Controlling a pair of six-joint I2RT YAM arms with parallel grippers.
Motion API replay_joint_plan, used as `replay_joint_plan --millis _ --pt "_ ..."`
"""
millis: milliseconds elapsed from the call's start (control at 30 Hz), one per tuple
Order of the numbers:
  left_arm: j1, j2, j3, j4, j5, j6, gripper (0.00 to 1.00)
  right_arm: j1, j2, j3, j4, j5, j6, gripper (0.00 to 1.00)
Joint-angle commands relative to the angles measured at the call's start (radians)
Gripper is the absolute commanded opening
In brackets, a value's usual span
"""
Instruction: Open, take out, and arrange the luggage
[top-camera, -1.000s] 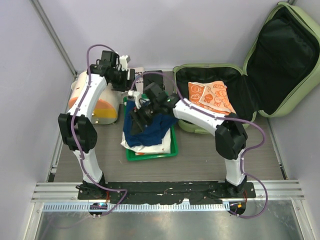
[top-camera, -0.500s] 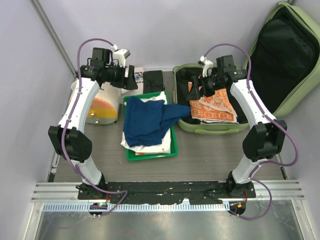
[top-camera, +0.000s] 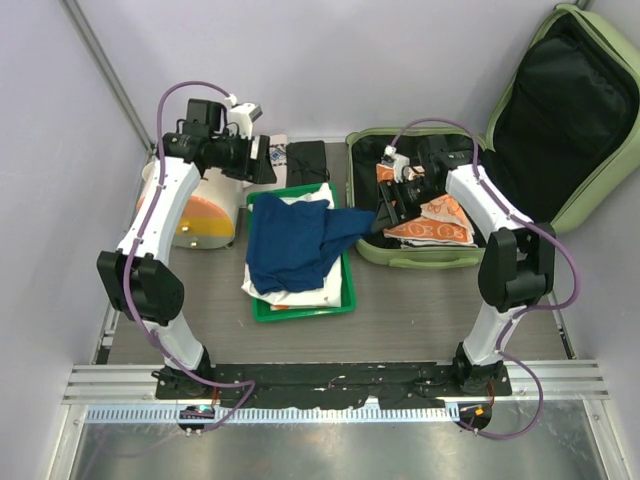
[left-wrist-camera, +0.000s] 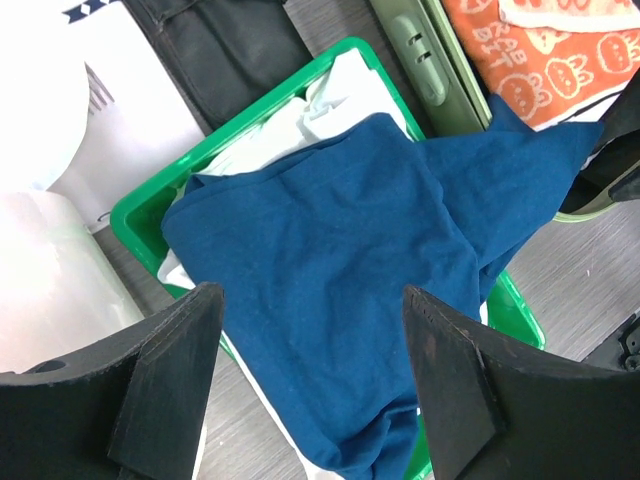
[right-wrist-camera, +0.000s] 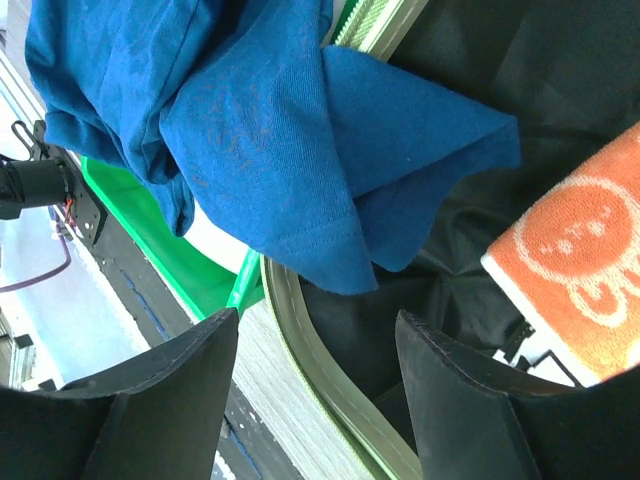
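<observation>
**Right gripper inside the open luggage, left part of the base**

- The luggage (top-camera: 415, 256) is set at the far right of the table, lid thrown open. The base lies flat with its opening facing up. The lid stands tilted off the right side, black lining turned toward the arms.
- The long axis of the base is judged to run near-to-far, parallel to the hinge on the right. The top view foreshortens it, so this is not certain. A grab handle is seen on the left rim in the left wrist view.
- The right gripper (right-wrist-camera: 315, 320) is lowered into the left part of the base, just inside the left rim. Its jaws are spread wide and nothing is held between them.
- An orange rabbit-print cloth (top-camera: 440, 225) lies folded in the base, just to the right of that gripper.
- A corner of the blue garment (top-camera: 290, 245) is draped from the green tray (top-camera: 300, 310) over the left rim, directly below the right fingers.
- The left gripper (left-wrist-camera: 312, 300) is held high over the far end of the tray. Its jaws are wide and empty, and it is well apart from the luggage.
- Judgement: the right arm is the nearer one by far. Whatever is lifted next from the base is reached by a small shift, rightward for the cloth or straight down for the blue corner
</observation>
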Motion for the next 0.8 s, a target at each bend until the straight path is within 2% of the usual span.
replay_joint_plan --millis 0,67,167,200,233,267,400,467,767 --pt "0.003 -0.063 -0.025 0.014 -0.008 0.021 0.75 0.028 0.011 0.011 0.073 -0.049 0.011 0.66" --pt "0.005 -0.072 -0.044 0.022 -0.017 0.023 0.75 0.039 0.014 0.016 0.096 -0.052 0.022 0.61" --pt "0.005 -0.089 -0.068 0.026 -0.02 0.023 0.75 0.057 0.008 0.03 0.099 -0.063 0.022 0.41" --pt "0.005 -0.092 -0.08 0.029 -0.023 0.026 0.75 0.065 0.006 0.036 0.094 -0.071 0.023 0.18" --pt "0.006 -0.1 -0.085 0.031 -0.028 0.026 0.75 0.066 0.002 0.048 0.09 -0.097 0.025 0.05" --pt "0.006 -0.104 -0.088 0.034 -0.034 0.026 0.75 0.066 -0.012 0.054 0.09 -0.104 0.03 0.01" --pt "0.008 -0.117 -0.104 0.04 -0.046 0.026 0.75 0.109 -0.058 0.096 0.143 -0.085 0.08 0.01" --pt "0.008 -0.12 -0.108 0.04 -0.045 0.027 0.75 0.169 -0.061 0.123 0.195 -0.068 0.137 0.01" --pt "0.009 -0.129 -0.153 0.061 -0.063 0.018 0.75 0.477 0.127 0.277 0.34 0.047 0.229 0.01"
